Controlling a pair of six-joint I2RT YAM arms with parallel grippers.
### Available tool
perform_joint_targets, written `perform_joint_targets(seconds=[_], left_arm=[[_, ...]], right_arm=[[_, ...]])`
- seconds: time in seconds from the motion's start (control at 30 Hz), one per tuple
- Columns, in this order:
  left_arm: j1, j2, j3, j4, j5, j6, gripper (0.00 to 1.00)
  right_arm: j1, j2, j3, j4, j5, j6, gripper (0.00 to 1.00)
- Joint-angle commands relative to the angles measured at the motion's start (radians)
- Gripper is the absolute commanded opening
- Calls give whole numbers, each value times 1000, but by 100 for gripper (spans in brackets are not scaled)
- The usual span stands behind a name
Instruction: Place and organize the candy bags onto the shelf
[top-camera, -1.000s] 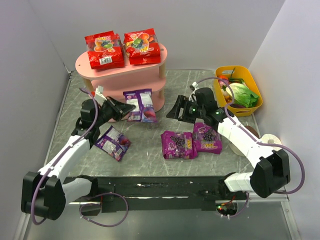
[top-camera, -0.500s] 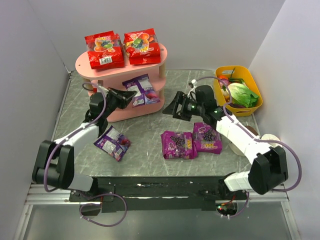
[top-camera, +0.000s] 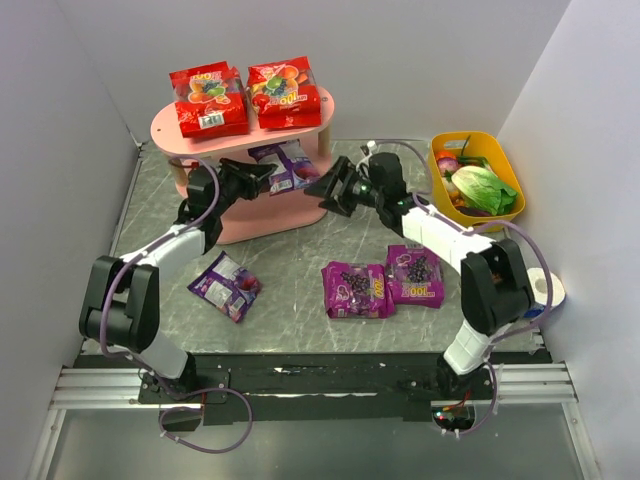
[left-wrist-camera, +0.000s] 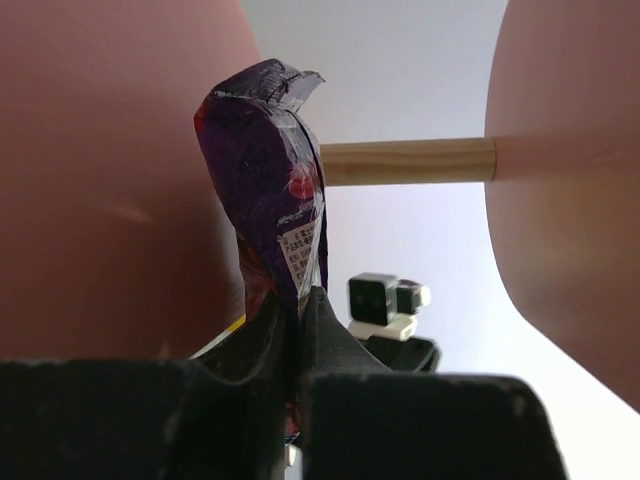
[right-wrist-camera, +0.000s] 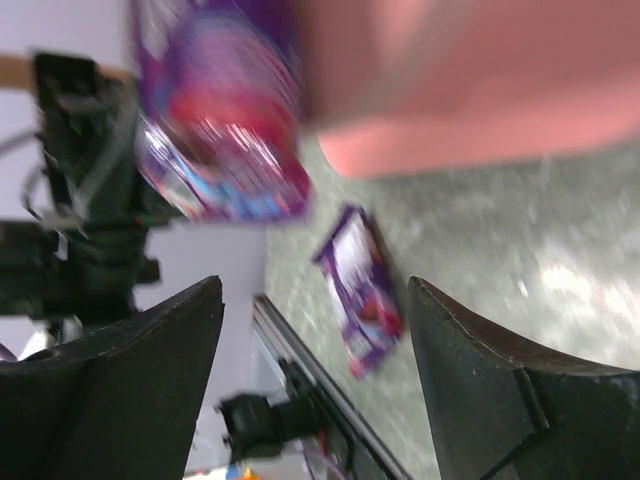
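L gripper (left-wrist-camera: 297, 312): fingers clamped on lower edge of held blue-violet bag (top-camera: 287, 166).
Shelf (top-camera: 162, 130) gap: that bag stood upright betw. two tiers at the front edge, upper centre of top view; post (left-wrist-camera: 405, 161) beyond.
R gripper (top-camera: 322, 192): fingers wide apart, empty, just right of shelf end.
Top tier: left red bag (top-camera: 208, 98) and right red bag (top-camera: 283, 92) lay side by side.
Table (top-camera: 300, 250): loose blue-violet bag (top-camera: 227, 285) lower left; left magenta bag (top-camera: 356, 290) touched right magenta bag (top-camera: 415, 276); bare strip betw. them & shelf.
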Motion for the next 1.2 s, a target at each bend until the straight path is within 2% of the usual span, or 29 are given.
perform_joint_targets(seconds=[0.0, 0.17, 0.3, 0.4, 0.47, 0.5, 0.6, 0.73, 0.83, 0.87, 0.93, 1.07, 1.17], left_arm=[[-5, 27, 96, -14, 42, 1, 10], [-3, 66, 162, -83, 71, 30, 11], [-3, 93, 198, -116, 93, 45, 12], [-2, 121, 235, -137, 116, 65, 12], [-2, 142, 249, -145, 123, 70, 13], [-2, 150, 263, -149, 131, 74, 12], [-2, 174, 286, -162, 151, 83, 12], [-2, 190, 293, -169, 156, 85, 15], [-2, 202, 294, -169, 159, 85, 20], [-2, 202, 290, -169, 159, 85, 26], [-2, 196, 281, -162, 156, 82, 29], [-3, 158, 232, -171, 131, 83, 47], [-3, 121, 189, -183, 113, 90, 53]], right_arm=[[11, 53, 112, 185, 46, 59, 79], [21, 122, 192, 219, 94, 76, 73], [21, 157, 235, 181, 112, 67, 64], [22, 172, 260, 138, 120, 58, 46], [22, 174, 255, 132, 124, 59, 37], [24, 172, 247, 130, 127, 62, 28], [24, 162, 226, 124, 135, 62, 14], [22, 140, 195, 133, 144, 64, 6], [27, 133, 183, 145, 141, 67, 3], [28, 136, 181, 147, 140, 70, 3], [31, 131, 175, 156, 137, 81, 2], [44, 119, 143, 178, 138, 107, 2], [50, 106, 129, 178, 147, 127, 0]])
